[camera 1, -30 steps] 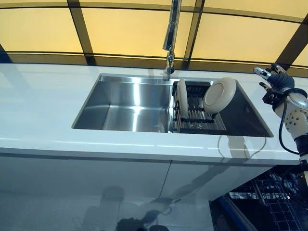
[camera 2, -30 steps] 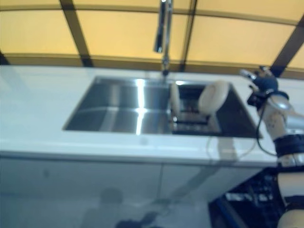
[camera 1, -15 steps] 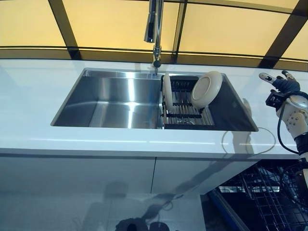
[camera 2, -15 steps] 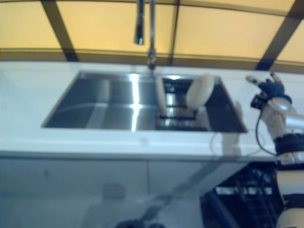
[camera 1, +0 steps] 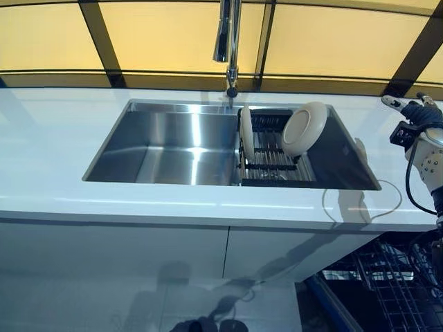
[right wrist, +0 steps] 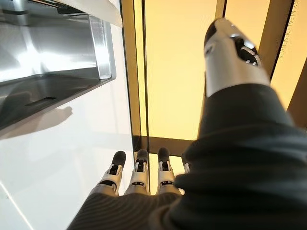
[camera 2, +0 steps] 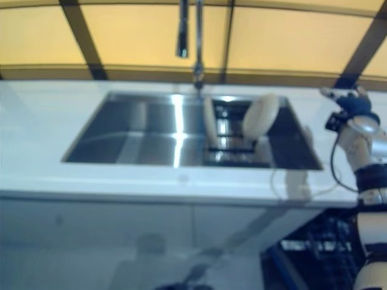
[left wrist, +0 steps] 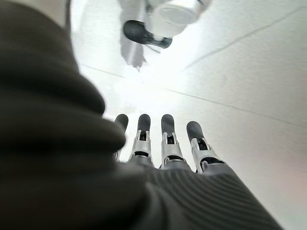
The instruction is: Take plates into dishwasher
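Note:
Two cream plates stand in a dark dish rack [camera 1: 275, 164] in the right half of the steel sink [camera 1: 173, 145]. One plate [camera 1: 246, 131] stands on edge at the rack's left. The other plate [camera 1: 304, 128] leans tilted at the rack's right. My right hand [camera 1: 415, 114] hovers above the white counter to the right of the sink, apart from the plates, fingers [right wrist: 138, 173] straight and holding nothing. My left hand [left wrist: 163, 143] shows only in its wrist view, fingers straight, facing the pale floor, holding nothing. The dishwasher's wire rack [camera 1: 387, 290] shows below the counter at the lower right.
A tall tap [camera 1: 230, 41] rises behind the sink's middle. The white counter [camera 1: 55, 159] runs along the whole width, with yellow panels behind it. White cabinet fronts [camera 1: 138, 270] lie below the counter.
The camera has swung, so the whole scene sits a little further right than half a second ago. My right hand stays raised beside the sink, fingers still straight.

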Available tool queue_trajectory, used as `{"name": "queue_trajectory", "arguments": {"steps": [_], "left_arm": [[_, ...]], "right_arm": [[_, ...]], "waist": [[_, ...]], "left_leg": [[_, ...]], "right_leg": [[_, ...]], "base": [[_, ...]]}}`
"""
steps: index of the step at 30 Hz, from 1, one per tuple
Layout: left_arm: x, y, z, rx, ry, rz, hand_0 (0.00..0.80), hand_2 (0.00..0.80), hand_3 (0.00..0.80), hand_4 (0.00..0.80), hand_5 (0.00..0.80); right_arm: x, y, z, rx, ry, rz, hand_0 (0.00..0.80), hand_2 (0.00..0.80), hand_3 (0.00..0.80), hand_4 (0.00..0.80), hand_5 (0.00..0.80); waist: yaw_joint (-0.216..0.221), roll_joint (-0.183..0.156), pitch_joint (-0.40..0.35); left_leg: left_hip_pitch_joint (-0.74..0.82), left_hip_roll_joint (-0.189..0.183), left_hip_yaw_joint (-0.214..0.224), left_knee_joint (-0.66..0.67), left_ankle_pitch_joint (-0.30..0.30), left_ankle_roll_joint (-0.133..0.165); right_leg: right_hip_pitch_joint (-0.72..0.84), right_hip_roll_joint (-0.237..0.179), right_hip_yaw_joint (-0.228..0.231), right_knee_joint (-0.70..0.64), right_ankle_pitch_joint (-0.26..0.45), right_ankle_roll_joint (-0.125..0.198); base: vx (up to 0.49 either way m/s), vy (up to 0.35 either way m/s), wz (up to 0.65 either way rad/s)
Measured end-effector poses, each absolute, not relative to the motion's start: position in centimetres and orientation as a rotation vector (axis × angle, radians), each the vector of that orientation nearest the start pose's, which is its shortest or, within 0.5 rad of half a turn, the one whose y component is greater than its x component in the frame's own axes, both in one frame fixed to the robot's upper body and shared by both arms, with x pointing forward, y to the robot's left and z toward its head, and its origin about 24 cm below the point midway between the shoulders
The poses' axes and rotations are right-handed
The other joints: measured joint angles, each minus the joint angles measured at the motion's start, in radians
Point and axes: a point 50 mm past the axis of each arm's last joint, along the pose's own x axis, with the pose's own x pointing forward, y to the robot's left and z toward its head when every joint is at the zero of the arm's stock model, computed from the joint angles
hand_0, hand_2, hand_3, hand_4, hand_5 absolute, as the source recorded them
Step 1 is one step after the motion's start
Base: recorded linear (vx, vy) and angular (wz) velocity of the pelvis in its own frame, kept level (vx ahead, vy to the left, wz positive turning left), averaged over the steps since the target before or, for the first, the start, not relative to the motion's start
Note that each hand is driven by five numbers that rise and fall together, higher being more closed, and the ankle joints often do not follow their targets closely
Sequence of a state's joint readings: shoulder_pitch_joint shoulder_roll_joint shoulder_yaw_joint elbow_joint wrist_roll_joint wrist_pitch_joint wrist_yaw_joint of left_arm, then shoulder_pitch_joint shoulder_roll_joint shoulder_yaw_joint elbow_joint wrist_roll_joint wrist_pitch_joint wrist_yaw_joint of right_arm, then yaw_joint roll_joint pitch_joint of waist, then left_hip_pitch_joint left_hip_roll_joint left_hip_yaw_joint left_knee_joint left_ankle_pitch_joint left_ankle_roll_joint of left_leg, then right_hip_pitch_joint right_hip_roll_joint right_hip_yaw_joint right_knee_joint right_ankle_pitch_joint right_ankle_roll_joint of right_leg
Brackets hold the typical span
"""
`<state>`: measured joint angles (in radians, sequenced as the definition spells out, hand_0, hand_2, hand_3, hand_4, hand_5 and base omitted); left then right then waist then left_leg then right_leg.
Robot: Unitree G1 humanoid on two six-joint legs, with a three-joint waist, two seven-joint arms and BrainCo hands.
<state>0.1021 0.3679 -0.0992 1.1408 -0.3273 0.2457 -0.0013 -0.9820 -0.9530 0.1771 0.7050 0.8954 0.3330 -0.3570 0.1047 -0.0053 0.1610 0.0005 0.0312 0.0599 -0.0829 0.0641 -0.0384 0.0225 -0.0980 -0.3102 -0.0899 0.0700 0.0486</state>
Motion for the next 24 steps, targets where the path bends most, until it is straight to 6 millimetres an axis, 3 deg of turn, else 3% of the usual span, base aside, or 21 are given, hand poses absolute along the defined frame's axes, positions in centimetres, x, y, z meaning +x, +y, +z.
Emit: {"name": "queue_trajectory", "arguments": {"steps": [9,24], "left_arm": [[4.8,27.99,-15.34,0.055,1.416,0.335,0.0,0.0,0.0,0.0,0.0],[4.88,28.04,-15.32,0.058,1.396,0.335,0.0,0.0,0.0,0.0,0.0]], "right_arm": [[35.58,-33.89,25.8,0.102,-0.035,-0.535,0.0,0.0,0.0,0.0,0.0],[35.81,-33.39,26.34,0.091,-0.047,-0.514,0.0,0.0,0.0,0.0,0.0]], "waist": [[0.02,0.018,0.02],[0.023,0.004,0.053]], "left_leg": [[-0.016,-0.002,-0.011,-0.001,0.001,0.0],[-0.016,-0.002,-0.017,-0.001,0.003,-0.001]], "right_leg": [[-0.011,0.002,-0.012,0.001,-0.001,0.001],[-0.006,0.002,-0.023,0.001,-0.002,0.001]], "base": [[0.02,0.005,0.03],[0.017,0.002,0.01]]}}
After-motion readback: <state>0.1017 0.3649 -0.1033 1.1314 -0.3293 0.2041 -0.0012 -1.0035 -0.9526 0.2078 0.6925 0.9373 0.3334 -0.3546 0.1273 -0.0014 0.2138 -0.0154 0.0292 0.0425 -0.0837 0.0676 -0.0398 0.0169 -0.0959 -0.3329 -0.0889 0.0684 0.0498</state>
